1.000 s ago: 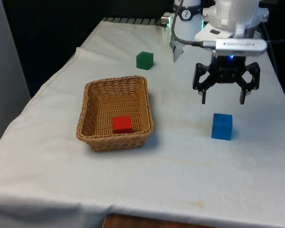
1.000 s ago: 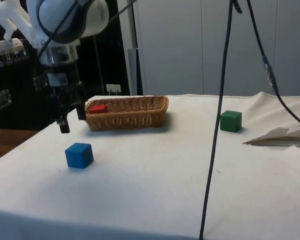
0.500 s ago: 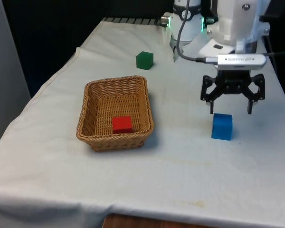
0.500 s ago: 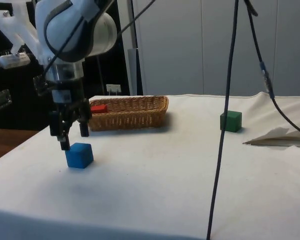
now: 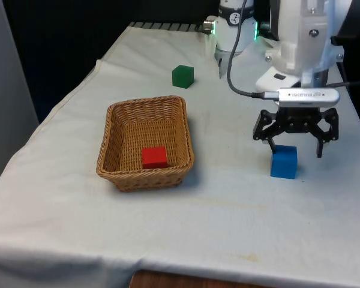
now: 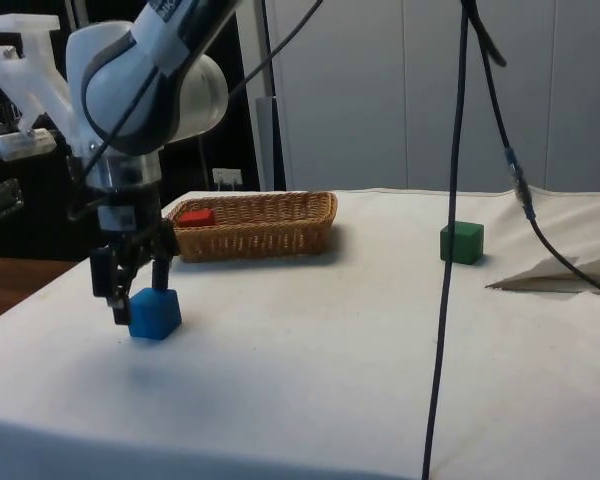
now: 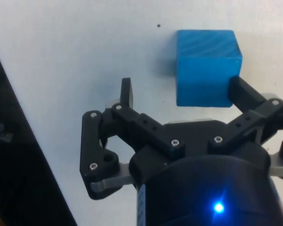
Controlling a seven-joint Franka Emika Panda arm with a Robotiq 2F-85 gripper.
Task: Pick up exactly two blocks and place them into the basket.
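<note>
We see the black two-finger gripper (image 5: 296,151) spread open, low over the small blue cube (image 5: 284,162) on the white-clothed tabletop (image 5: 240,204).

In the wrist view the blue cube (image 7: 206,67) sits off-centre, against one finger (image 7: 243,94), with the other finger (image 7: 126,92) well apart from it. The side view puts the gripper (image 6: 132,290) down at the cube's (image 6: 155,312) level, one finger in front of it. The front view adds the woven wicker basket (image 5: 145,143) towards its left, holding a red cube (image 5: 154,157), and a green cube (image 5: 182,76) farther back; the side view shows that green cube (image 6: 462,242) well apart from the basket (image 6: 252,225).
</note>
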